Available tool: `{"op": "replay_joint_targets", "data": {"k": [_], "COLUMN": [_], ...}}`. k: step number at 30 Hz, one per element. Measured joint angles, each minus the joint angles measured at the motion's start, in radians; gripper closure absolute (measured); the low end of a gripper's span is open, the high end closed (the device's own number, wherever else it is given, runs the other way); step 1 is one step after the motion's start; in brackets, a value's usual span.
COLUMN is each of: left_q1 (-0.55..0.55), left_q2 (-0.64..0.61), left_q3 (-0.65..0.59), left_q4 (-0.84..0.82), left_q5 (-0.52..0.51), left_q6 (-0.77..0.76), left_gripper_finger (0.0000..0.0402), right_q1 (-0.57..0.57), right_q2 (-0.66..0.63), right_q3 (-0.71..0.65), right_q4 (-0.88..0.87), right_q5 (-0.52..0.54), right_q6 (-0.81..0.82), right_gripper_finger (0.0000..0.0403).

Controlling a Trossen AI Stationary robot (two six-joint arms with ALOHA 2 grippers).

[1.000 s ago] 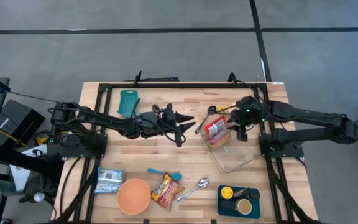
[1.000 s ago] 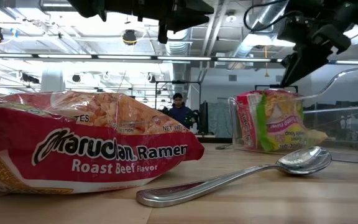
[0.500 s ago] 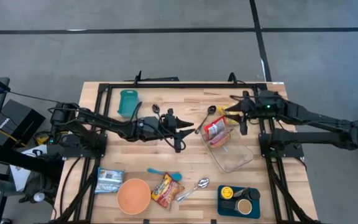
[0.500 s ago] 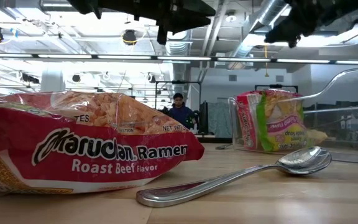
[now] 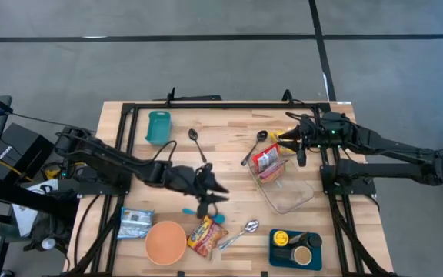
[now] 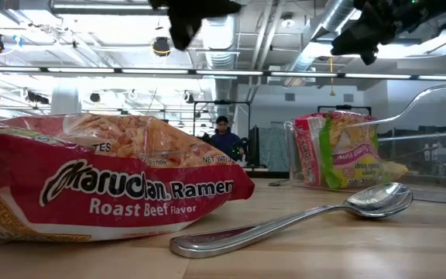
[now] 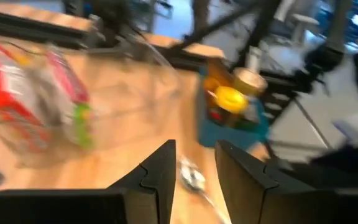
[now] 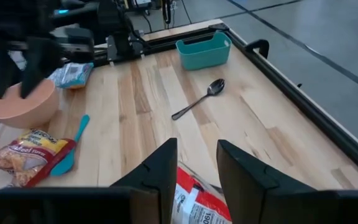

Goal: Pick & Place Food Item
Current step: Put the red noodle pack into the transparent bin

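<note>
Left gripper (image 5: 215, 194) above the ramen pack (image 5: 202, 236), fingers slightly apart, holding nothing. Right gripper (image 5: 301, 154) (also narrowly parted, empty) beside the clear container (image 5: 294, 196).

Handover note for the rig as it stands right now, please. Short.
Left gripper: empty, jaws slightly apart, hovering over the table's middle near the blue spoon.
Right gripper: empty, jaws slightly apart, raised at the clear container's back corner.
Done: two packets sit inside the clear container.
Left: Maruchan ramen packet lies at the front edge beside the orange bowl; a silver-blue packet lies further left.
</note>
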Motion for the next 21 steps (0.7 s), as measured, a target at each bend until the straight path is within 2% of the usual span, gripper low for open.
{"op": "replay_joint_targets", "data": {"k": [10,21], "left_q1": [-0.206,-0.333], "left_q2": [-0.105,-0.078], "left_q3": [0.0,0.0], "left_q4": [-0.025,0.004], "left_q5": [0.014,0.003], "left_q6": [0.001,-0.018], "left_gripper_finger": [0.0294,0.0294], "right_q1": [0.0,0.0], "right_q2": [0.0,0.0], "right_q3": [0.0,0.0], "right_q4": [0.0,0.0], "right_q5": [0.0,0.0], "right_q6": [0.001,0.001], "right_gripper_finger": [0.0295,0.0295]}}
